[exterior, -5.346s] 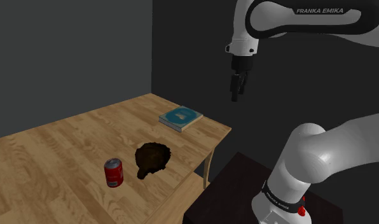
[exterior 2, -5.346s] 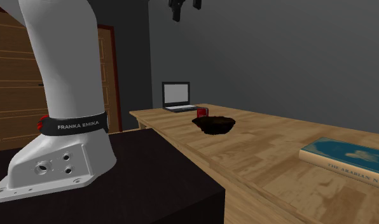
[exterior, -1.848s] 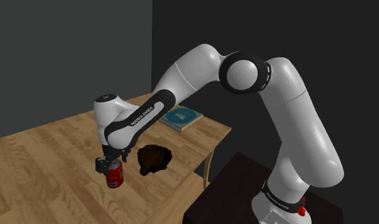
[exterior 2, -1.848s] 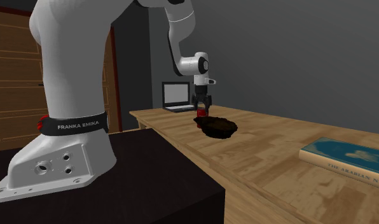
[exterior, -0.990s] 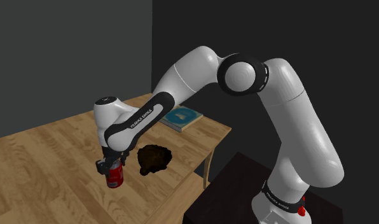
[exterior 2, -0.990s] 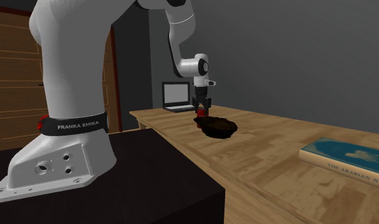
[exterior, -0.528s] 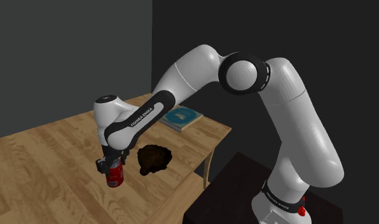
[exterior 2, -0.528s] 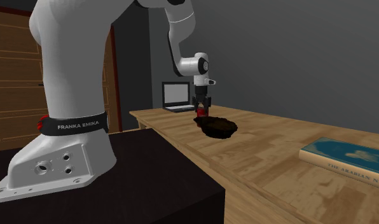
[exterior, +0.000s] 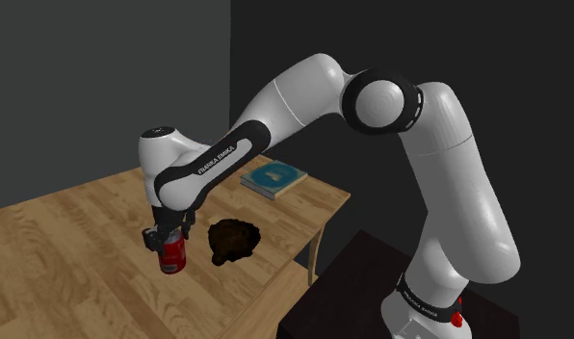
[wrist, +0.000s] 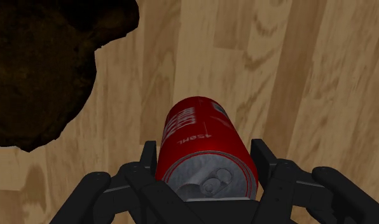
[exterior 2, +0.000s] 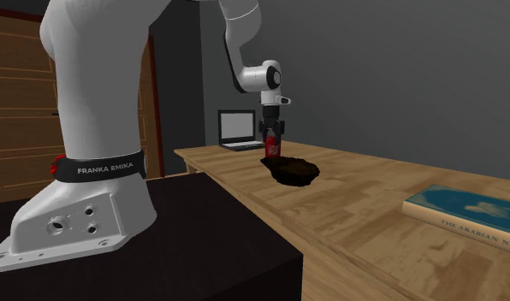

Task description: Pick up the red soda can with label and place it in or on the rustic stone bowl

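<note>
Gripper (wrist: pixel 206 153): both black fingers were clamped on the flanks of the red soda can (wrist: pixel 204 130), high up near its silver lid. The can ran in line with the fingers, with no visible tilt. In the shoulder view the gripper (exterior: pixel 168 238) pointed straight down with the can (exterior: pixel 171 258) beneath it. The can seemed to hang just clear of the wooden table (exterior: pixel 73 241), though the gap was hard to confirm there. In the second exterior view the can (exterior 2: pixel 273 145) stood higher than the rim of the dark, rough bowl (exterior 2: pixel 292 169).

The bowl (exterior: pixel 232 241) lay just beside the can, toward the shoulder view's right. From the wrist, its ragged edge (wrist: pixel 42 70) was apart from the can, with bare wood between them.

Step judged: the short carry across to the bowl.
- A smooth round wall could slip, so the squeeze should be held firm.
- The can's base needs to clear the rim before any sideways travel.
- The can should be centred over the hollow and lowered until the base rests before release. The uneven floor may tip it if it is dropped from any height.

The book (exterior: pixel 273 177) and laptop (exterior 2: pixel 238 128) were well apart and were no obstacle.
</note>
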You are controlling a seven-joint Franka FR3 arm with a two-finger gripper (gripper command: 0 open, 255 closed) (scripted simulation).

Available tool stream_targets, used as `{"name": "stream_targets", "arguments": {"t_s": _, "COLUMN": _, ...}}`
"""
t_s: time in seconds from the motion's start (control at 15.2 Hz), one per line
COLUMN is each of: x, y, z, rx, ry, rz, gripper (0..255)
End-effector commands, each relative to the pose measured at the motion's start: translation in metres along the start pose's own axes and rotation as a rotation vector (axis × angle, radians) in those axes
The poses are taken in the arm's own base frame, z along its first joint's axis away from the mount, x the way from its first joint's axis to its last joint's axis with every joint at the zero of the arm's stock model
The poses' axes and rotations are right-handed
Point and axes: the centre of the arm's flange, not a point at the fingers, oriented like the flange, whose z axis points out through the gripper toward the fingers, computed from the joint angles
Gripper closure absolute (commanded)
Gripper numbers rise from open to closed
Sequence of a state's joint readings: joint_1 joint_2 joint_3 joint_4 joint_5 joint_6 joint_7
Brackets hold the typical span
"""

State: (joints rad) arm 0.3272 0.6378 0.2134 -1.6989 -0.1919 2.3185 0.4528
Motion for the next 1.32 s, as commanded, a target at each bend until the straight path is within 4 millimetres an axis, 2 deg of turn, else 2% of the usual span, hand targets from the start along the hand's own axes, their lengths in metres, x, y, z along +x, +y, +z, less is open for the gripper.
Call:
{"name": "stream_targets", "arguments": {"t_s": 0.0, "x": 0.0, "y": -0.001, "z": -0.011, "rx": 0.0, "ry": 0.0, "rz": 0.0, "gripper": 255}}
{"name": "stream_targets", "arguments": {"t_s": 1.25, "x": 0.0, "y": 0.001, "z": -0.111, "rx": 0.0, "ry": 0.0, "rz": 0.0, "gripper": 255}}
